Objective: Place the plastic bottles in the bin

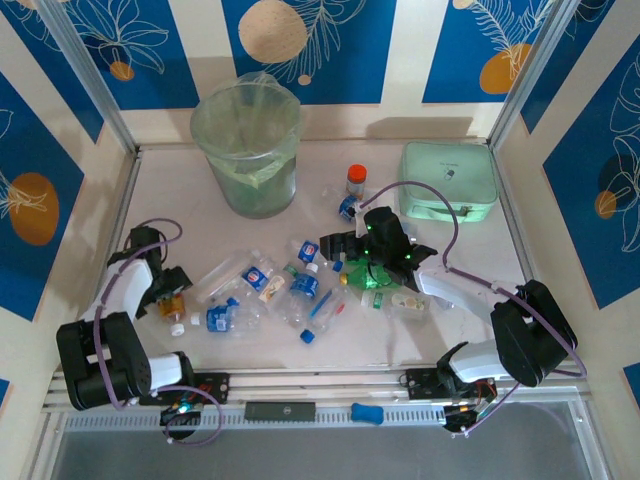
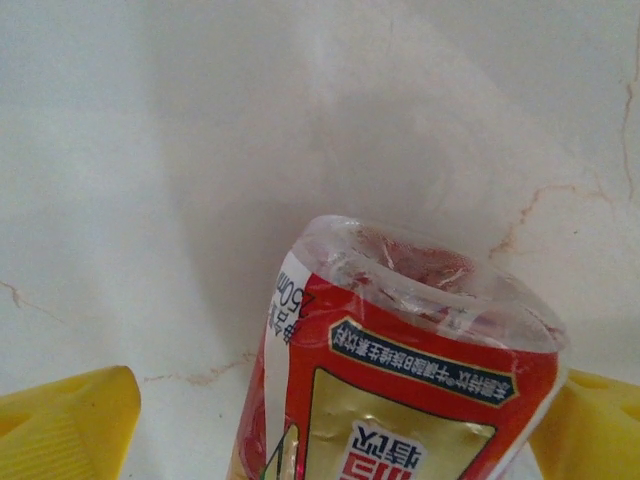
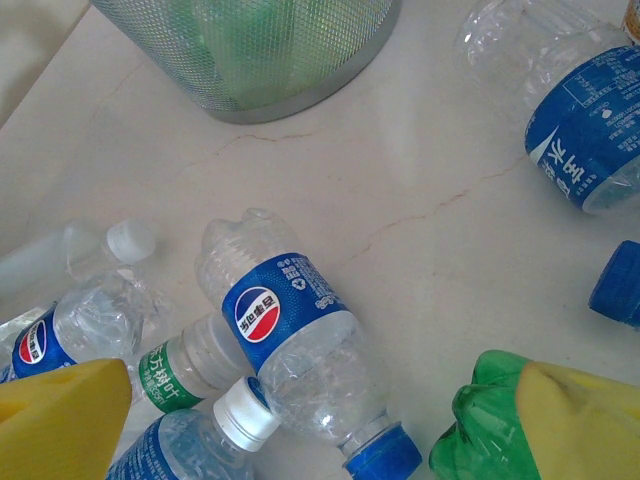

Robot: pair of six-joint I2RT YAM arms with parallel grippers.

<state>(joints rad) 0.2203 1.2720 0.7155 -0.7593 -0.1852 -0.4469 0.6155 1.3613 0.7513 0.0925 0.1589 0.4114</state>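
Note:
Several plastic bottles (image 1: pixel 262 285) lie scattered mid-table, mostly clear with blue labels. The bin (image 1: pixel 247 150), silver mesh with a pale green liner, stands at the back left. My left gripper (image 1: pixel 168 297) is low at the left edge. Its yellow fingers (image 2: pixel 65 420) are open on either side of a clear bottle with a red and gold label (image 2: pixel 400 370), with a gap on the left side. My right gripper (image 1: pixel 360 262) hovers open over the pile. Between its fingers (image 3: pixel 60 420) lies a blue-labelled bottle (image 3: pixel 300 340), and a green bottle (image 3: pixel 480 425) lies below the right finger. The bin (image 3: pixel 250 50) shows beyond.
A mint-green rectangular case (image 1: pixel 447 180) sits at the back right, with a short orange-capped jar (image 1: pixel 356 178) beside it. Frame posts and walls close in the table on three sides. A small blue object (image 1: pixel 366 412) lies on the front rail.

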